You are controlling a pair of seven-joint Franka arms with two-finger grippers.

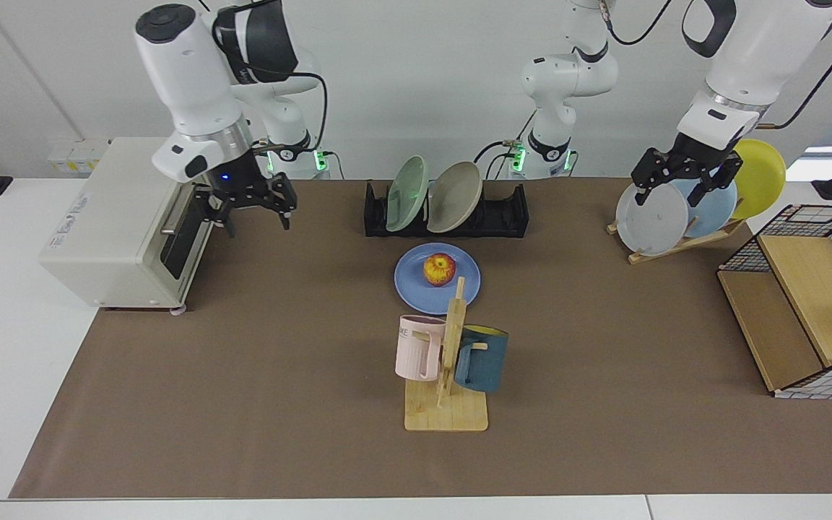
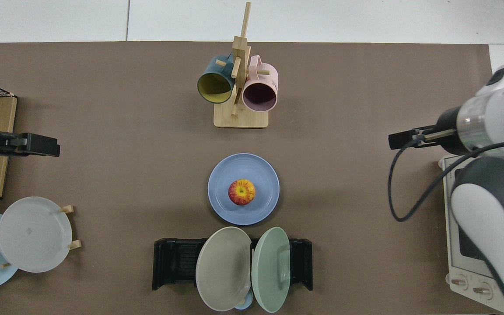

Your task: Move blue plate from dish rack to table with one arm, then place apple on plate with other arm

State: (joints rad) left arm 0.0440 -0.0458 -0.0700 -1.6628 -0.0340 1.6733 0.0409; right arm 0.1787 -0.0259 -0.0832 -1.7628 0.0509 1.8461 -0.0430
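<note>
one apple on one blue plate on the table, two plates in the dish rack, right gripper spread empty by the toaster oven, left gripper spread in front of three racked plates, two mugs

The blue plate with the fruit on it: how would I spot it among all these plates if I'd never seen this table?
Start at the black dish rack on the brown mat. Just in front of it, the blue plate lies flat, unlike the racked plates on edge. It alone carries an apple.
</note>
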